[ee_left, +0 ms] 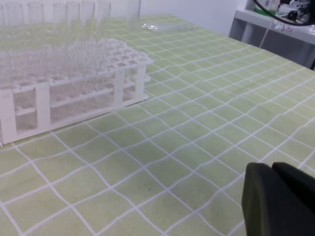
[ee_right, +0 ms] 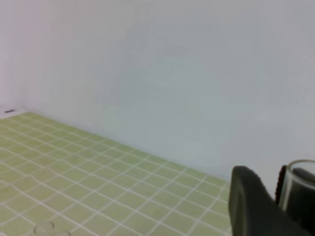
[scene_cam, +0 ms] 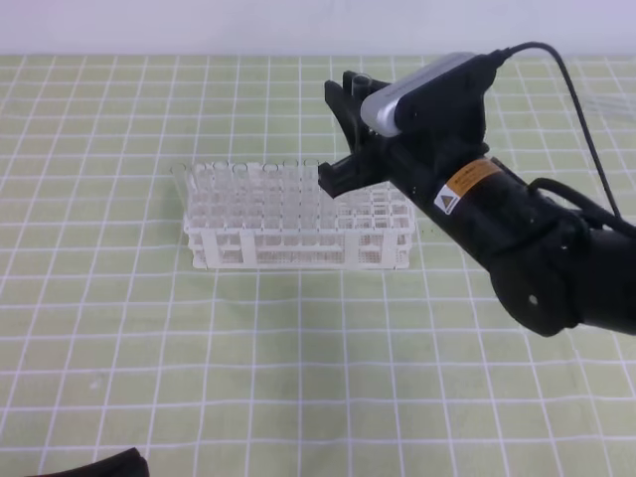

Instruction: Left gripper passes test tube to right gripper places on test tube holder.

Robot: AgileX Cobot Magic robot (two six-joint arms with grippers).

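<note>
I take the test tube holder (scene_cam: 298,227) as my landmark. My right gripper (scene_cam: 350,134) hangs over its right end, above the rear rows, and its fingers (ee_right: 248,204) are pinching the test tube (ee_right: 301,183): in the right wrist view the clear open rim sticks up between the dark fingers, and from the high camera a bit of the rim shows at the top of the claw. The rest of the glass is hidden or too see-through to trace, so I judge its long axis close to upright, rim up and round bottom toward the holder, without being sure of the tilt.

That is what the next move turns on: the tube's lower end has to line up over one free square hole near the holder's right end, then go straight down. The rear and left rows already carry other clear tubes (ee_left: 69,19), so I would aim for the bare holes in front and to the right.

My left gripper (ee_left: 278,199) sits low over the green-checked desk (scene_cam: 298,378), well apart from the holder toward the near-left corner, fingers pressed together on nothing.

The only label I see is the orange warning-triangle sticker (scene_cam: 464,185) on the right arm; its print is too small to read.
</note>
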